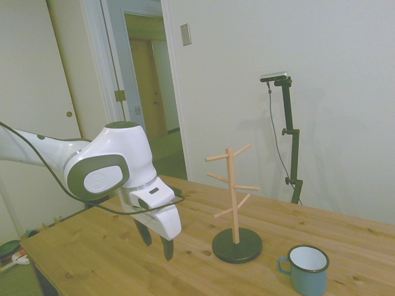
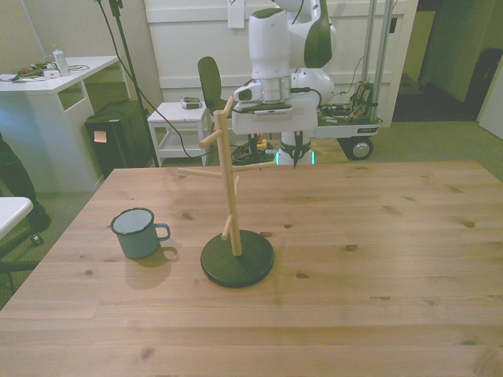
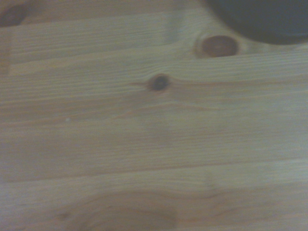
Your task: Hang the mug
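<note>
Blue mug [image 2: 139, 233] sits upright on the table [image 2: 377, 259], apart from the rack [image 2: 233, 206] on the front view's left, w/ handle toward the rack base; not yet picked up. Gripper [image 1: 155, 242] hangs empty above the wood behind the rack, fingers parted w/ nothing between. Nothing done so far IMO: reach, grasp, lift and hooking the handle on a peg all remain.
</note>
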`<state>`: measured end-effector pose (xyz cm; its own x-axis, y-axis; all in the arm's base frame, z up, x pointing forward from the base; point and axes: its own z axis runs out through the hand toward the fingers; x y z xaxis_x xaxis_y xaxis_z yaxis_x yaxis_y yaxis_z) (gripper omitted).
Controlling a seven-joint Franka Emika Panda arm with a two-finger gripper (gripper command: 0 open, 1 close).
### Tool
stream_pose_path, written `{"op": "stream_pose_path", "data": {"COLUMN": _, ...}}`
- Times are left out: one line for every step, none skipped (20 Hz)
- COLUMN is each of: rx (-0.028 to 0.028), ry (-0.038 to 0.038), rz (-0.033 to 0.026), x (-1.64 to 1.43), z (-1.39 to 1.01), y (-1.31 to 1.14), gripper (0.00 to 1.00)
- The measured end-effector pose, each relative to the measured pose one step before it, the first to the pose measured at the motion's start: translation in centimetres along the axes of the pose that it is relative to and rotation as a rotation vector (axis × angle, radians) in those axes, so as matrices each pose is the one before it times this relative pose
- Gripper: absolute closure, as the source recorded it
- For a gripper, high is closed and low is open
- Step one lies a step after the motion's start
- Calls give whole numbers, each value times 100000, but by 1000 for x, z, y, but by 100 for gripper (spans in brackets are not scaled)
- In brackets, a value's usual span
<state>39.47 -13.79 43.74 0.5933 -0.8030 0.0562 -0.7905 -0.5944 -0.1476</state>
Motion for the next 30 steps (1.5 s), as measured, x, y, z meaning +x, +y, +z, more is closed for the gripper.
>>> {"op": "stream_pose_path", "data": {"rx": 467, "ry": 317, "rz": 1519, "x": 1222, "z": -309, "y": 880, "gripper": 0}}
{"op": "stream_pose_path", "data": {"rx": 231, "ry": 295, "rz": 1337, "x": 1196, "z": -290, "y": 725, "gripper": 0}}
{"op": "stream_pose_path", "data": {"rx": 11, "ry": 95, "rz": 1469, "x": 1177, "z": -287, "y": 651, "gripper": 0}}
{"op": "stream_pose_path", "data": {"rx": -210, "ry": -74, "rz": 1229, "x": 1189, "z": -273, "y": 558, "gripper": 0}}
{"op": "stream_pose_path", "data": {"rx": -219, "ry": 38, "rz": 1131, "x": 1215, "z": -255, "y": 475, "gripper": 0}}
{"op": "stream_pose_path", "data": {"rx": -389, "ry": -80, "rz": 1329, "x": 1201, "z": -166, "y": 416, "gripper": 0}}
{"op": "stream_pose_path", "data": {"rx": -364, "ry": 139, "rz": 1386, "x": 1207, "z": -74, "y": 382, "gripper": 0}}
{"op": "stream_pose_path", "data": {"rx": -427, "ry": 117, "rz": 1239, "x": 1166, "z": 5, "y": 342, "gripper": 0}}
{"op": "stream_pose_path", "data": {"rx": -544, "ry": 14, "rz": 1087, "x": 1130, "z": 5, "y": 327, "gripper": 0}}
{"op": "stream_pose_path", "data": {"rx": -530, "ry": 64, "rz": 1037, "x": 1101, "z": -39, "y": 278, "gripper": 0}}
{"op": "stream_pose_path", "data": {"rx": -432, "ry": 228, "rz": 1003, "x": 1056, "z": -97, "y": 267, "gripper": 0}}
{"op": "stream_pose_path", "data": {"rx": -463, "ry": 43, "rz": 966, "x": 1055, "z": -171, "y": 288, "gripper": 0}}
{"op": "stream_pose_path", "data": {"rx": -265, "ry": 231, "rz": 975, "x": 974, "z": -223, "y": 230, "gripper": 0}}
{"op": "stream_pose_path", "data": {"rx": -390, "ry": 13, "rz": 814, "x": 896, "z": -235, "y": 230, "gripper": 0}}
{"op": "stream_pose_path", "data": {"rx": -325, "ry": 159, "rz": 687, "x": 910, "z": -252, "y": 222, "gripper": 0}}
{"op": "stream_pose_path", "data": {"rx": -224, "ry": -16, "rz": 594, "x": 837, "z": -208, "y": 211, "gripper": 0}}
{"op": "stream_pose_path", "data": {"rx": -225, "ry": 110, "rz": 656, "x": 823, "z": -133, "y": 231, "gripper": 0}}
{"op": "stream_pose_path", "data": {"rx": -375, "ry": -182, "rz": 809, "x": 841, "z": -60, "y": 287, "gripper": 0}}
{"op": "stream_pose_path", "data": {"rx": -157, "ry": -93, "rz": 829, "x": 811, "z": -12, "y": 226, "gripper": 0}}
{"op": "stream_pose_path", "data": {"rx": 185, "ry": -710, "rz": 161, "x": 587, "z": -6, "y": 106, "gripper": 0}}
{"op": "stream_pose_path", "data": {"rx": 473, "ry": -1247, "rz": -1761, "x": 336, "z": -254, "y": -455, "gripper": 0}}
{"op": "stream_pose_path", "data": {"rx": -2, "ry": 98, "rz": 37, "x": 61, "z": -25, "y": -14, "gripper": 0}}
{"op": "stream_pose_path", "data": {"rx": 12, "ry": 317, "rz": 197, "x": 233, "z": -91, "y": -27, "gripper": 0}}
{"op": "stream_pose_path", "data": {"rx": -194, "ry": 102, "rz": 324, "x": 350, "z": -8, "y": -46, "gripper": 0}}
{"op": "stream_pose_path", "data": {"rx": -20, "ry": 111, "rz": 600, "x": 510, "z": 57, "y": -94, "gripper": 0}}
{"op": "stream_pose_path", "data": {"rx": 151, "ry": -245, "rz": 860, "x": 584, "z": 168, "y": -135, "gripper": 0}}
{"op": "stream_pose_path", "data": {"rx": -37, "ry": -23, "rz": 694, "x": 679, "z": 200, "y": -202, "gripper": 0}}
{"op": "stream_pose_path", "data": {"rx": -40, "ry": 254, "rz": 719, "x": 734, "z": 171, "y": -203, "gripper": 0}}
{"op": "stream_pose_path", "data": {"rx": -108, "ry": 451, "rz": 584, "x": 740, "z": 88, "y": -218, "gripper": 0}}
{"op": "stream_pose_path", "data": {"rx": -30, "ry": 366, "rz": 546, "x": 725, "z": 26, "y": -246, "gripper": 0}}
